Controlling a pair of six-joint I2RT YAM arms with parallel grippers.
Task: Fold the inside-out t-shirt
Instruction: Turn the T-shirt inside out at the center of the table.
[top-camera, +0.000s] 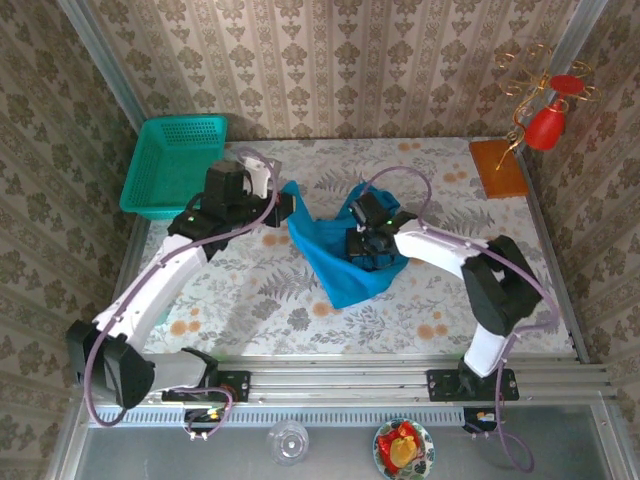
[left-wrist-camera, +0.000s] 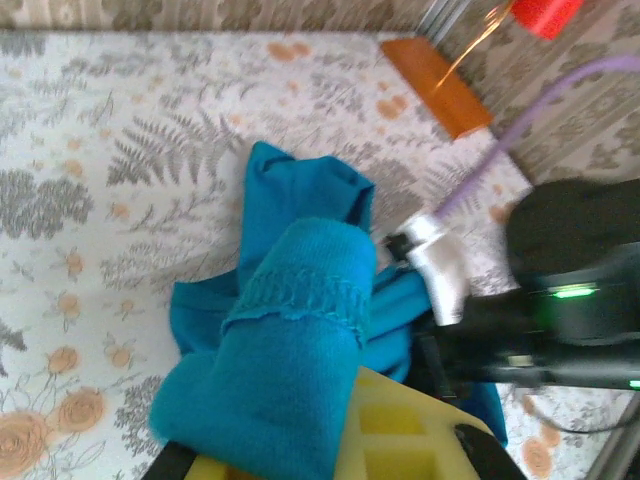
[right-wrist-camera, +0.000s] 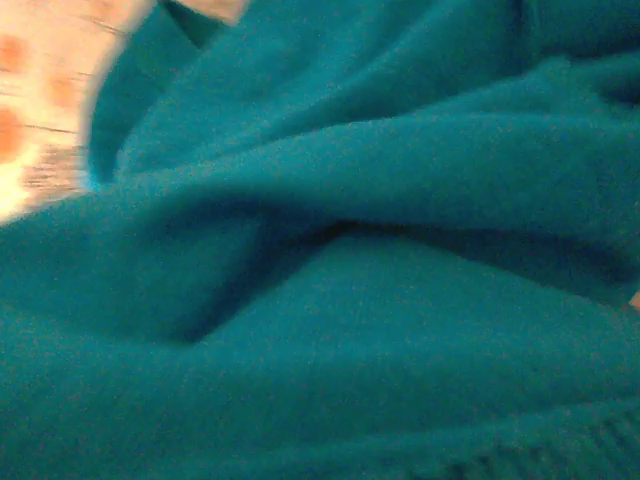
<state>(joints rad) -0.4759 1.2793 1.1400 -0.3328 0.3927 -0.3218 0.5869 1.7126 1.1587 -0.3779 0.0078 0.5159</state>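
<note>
The teal-blue soft cloth t-shirt (top-camera: 335, 268) lies crumpled in a heap near the middle of the flower-patterned table (top-camera: 240, 295), and one corner is pulled toward the far left. The left gripper (top-camera: 284, 207) is clenched on this corner. In the left wrist view a sleeve with its stitched hem (left-wrist-camera: 300, 298) hangs over the yellow fingers (left-wrist-camera: 395, 430). The right gripper (top-camera: 368, 250) stands on the right part of the heap, closed on the folds, and in its own camera blurred teal cloth (right-wrist-camera: 330, 330) is very close. A turquoise-green plastic mesh basket (top-camera: 150, 175) stands at the far left corner, well apart from the shirt. An orange wooden board (top-camera: 497, 167) lies at the far right.
</note>
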